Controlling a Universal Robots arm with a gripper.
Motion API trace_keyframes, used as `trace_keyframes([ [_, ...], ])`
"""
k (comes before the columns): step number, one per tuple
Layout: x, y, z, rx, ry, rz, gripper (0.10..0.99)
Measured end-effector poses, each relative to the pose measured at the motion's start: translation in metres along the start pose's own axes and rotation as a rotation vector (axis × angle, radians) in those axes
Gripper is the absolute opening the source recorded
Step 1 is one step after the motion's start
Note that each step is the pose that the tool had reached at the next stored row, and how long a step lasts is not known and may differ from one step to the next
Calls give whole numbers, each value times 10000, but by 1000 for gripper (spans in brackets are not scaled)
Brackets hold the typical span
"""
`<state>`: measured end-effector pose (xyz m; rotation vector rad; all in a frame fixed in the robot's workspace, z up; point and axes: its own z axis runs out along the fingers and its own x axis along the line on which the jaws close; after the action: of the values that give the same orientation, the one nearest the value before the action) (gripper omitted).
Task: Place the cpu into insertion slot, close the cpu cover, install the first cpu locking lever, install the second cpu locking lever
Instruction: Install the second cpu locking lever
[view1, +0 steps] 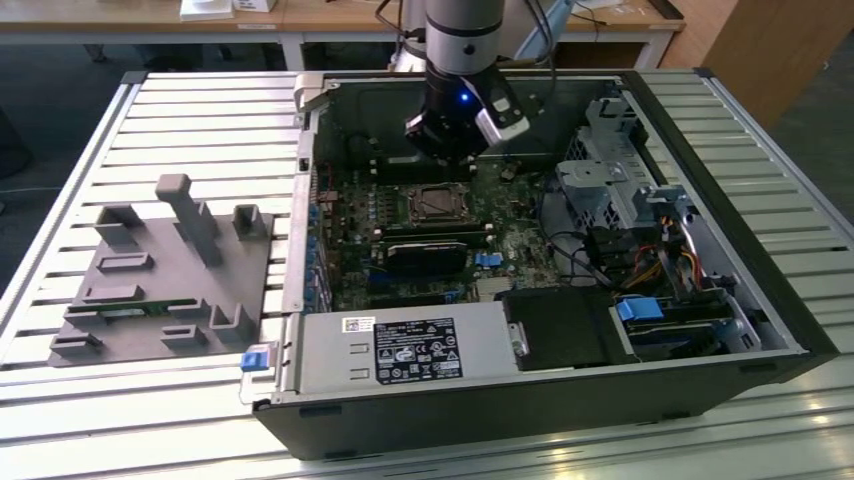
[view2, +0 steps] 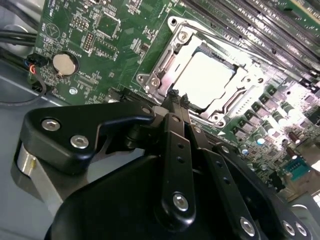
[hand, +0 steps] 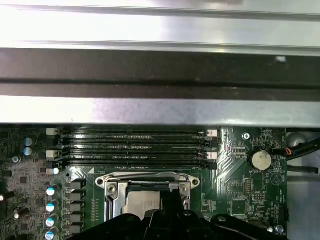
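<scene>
Slatted metal table (view1: 200, 120) carrying an open computer case (view1: 747, 220), with a grey fixture (view1: 160, 270) lying to the exterior view's left. Over the board, inside the case, the gripper (view1: 454, 165) hanging just beside the insertion slot (view1: 434, 203).

First step judged as done: cpu (view2: 205, 80) lying flat inside the slot, pale top facing up. Second step probably done too, with the cpu cover (view2: 160, 60) sitting down as a silvery frame around the chip, not raised. About both locking levers, cannot tell if hooked or free, so these two steps are best counted as still open.

Claw drawn narrow in the second wrist view, gripper (view2: 178, 97) with fingertips (view2: 172, 102) almost together, right at the near edge of the cover. Touching it or pinching something thin there? Cannot tell.

Differences between the views: from the exterior view, only the place of the arm in the whole case, with the socket small and dark. From the second wrist view, the chip, the frame and the fingers close up, plus a coin battery (view2: 65, 64) on the green board. From the first wrist view, the other side: memory slots (hand: 132, 145) beyond the cover (hand: 147, 177), then the bright case wall (hand: 160, 110)
</scene>
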<state>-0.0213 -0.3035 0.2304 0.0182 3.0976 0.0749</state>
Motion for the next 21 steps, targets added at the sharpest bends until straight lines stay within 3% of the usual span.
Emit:
trace_keyframes([
  [13,-1,-119,-6,-1,-1,1,106],
  [21,-4,-127,-58,-1,-1,1,106],
])
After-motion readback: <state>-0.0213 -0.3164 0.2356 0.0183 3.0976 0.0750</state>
